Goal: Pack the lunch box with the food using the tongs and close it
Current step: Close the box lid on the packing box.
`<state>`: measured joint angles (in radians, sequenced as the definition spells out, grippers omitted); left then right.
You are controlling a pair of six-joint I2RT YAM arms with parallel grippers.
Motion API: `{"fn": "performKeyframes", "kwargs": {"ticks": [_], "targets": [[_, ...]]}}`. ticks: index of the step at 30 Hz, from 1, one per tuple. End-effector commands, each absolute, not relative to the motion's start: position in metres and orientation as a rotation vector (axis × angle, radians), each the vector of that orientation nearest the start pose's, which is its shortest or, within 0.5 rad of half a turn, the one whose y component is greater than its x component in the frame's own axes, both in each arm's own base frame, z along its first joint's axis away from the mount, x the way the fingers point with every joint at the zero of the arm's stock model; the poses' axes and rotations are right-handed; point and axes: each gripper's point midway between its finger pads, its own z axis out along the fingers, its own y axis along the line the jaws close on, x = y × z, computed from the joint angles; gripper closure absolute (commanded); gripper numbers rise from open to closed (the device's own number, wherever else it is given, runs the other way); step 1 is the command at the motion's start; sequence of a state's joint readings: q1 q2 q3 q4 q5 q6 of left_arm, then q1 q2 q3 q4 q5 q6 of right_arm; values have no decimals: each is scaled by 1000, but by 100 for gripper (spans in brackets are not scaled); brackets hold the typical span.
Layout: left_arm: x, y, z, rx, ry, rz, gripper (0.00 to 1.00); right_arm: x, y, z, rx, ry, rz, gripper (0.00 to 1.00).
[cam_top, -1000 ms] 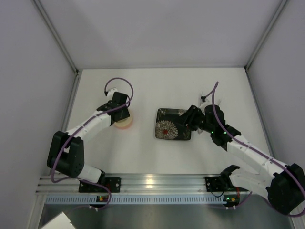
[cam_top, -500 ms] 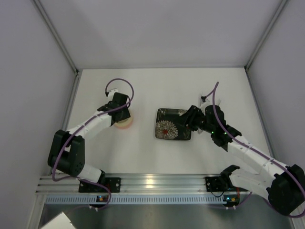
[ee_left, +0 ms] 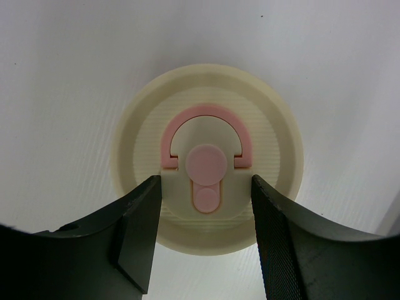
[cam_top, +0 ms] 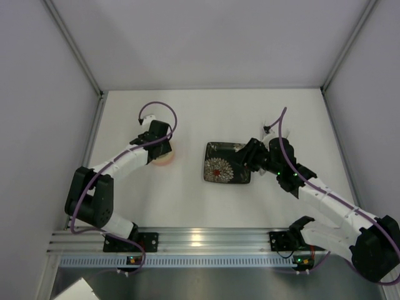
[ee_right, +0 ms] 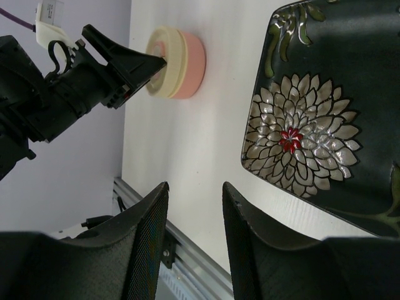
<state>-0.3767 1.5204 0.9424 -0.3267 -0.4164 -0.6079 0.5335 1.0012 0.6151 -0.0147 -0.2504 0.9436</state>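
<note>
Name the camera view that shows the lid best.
Left wrist: the lid faces the camera, pink handle plain. Right wrist shows it edge-on on the pink box. From the top, the left claw covers most of it.

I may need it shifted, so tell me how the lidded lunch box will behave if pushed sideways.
The lunch box sits low and wide, so it would probably slide, not tip. It looks like smooth plastic: likely light and stiff. Its lid seems seated, so it should travel along.
</note>
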Motion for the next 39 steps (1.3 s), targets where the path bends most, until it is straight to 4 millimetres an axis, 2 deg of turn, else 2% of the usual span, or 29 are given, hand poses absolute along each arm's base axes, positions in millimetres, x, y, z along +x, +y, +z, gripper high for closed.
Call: {"fn": "performKeyframes", "kwargs": {"ticks": [1, 9, 19, 24, 32, 39], "targets": [[342, -81, 48, -431, 2441, 150, 100, 252, 231, 186, 263, 2129, 1150, 60], [343, -79, 52, -421, 2448, 191, 93, 254, 234, 192, 248, 2105, 1170, 60], [339, -75, 39, -392, 2506, 268, 80, 253, 235, 192, 235, 2108, 1175, 60], [336, -70, 37, -383, 2512, 330, 79, 253, 236, 192, 231, 2109, 1183, 60], [333, -65, 34, -361, 2516, 416, 71, 252, 237, 190, 222, 2114, 1188, 61], [330, -67, 29, -364, 2529, 409, 68, 252, 237, 188, 216, 2116, 1186, 60]]}}
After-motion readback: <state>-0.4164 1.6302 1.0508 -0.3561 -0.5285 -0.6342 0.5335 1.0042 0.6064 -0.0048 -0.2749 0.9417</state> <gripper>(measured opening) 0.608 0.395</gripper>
